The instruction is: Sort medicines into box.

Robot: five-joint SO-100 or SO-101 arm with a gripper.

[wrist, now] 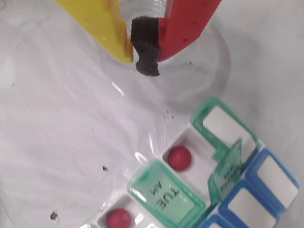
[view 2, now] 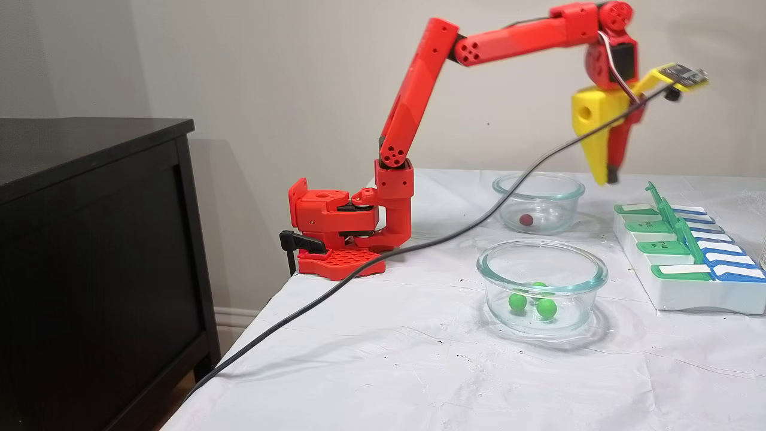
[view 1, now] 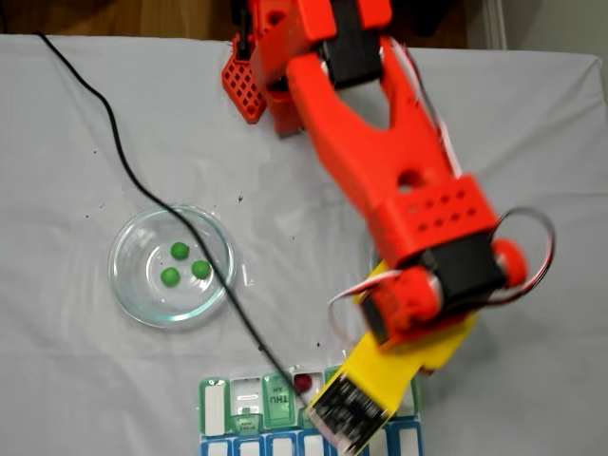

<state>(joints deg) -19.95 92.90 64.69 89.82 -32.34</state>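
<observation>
i have the gripper (wrist: 142, 54) at the top of the wrist view, its yellow and red fingers pressed together on their own black foam pad with nothing between them. in the side fixed view it hangs high at upper right (view 2: 609, 175), above the far glass dish (view 2: 538, 203) and the pill organizer (view 2: 688, 299).

two dark red balls already sit in open white compartments, one at lower centre of the wrist view (wrist: 179, 157), one at the bottom edge (wrist: 118, 219), either side of the shut tue lid (wrist: 166, 197). one red ball (view 2: 526, 219) lies in the far dish; three green balls (view 1: 186, 265) lie in the near dish (view 1: 133, 285).

i judge these balls light, hard and smooth, so likely to roll or squirt out. i would straddle one across its middle and close gently, keeping the fingertips off the glass.
</observation>
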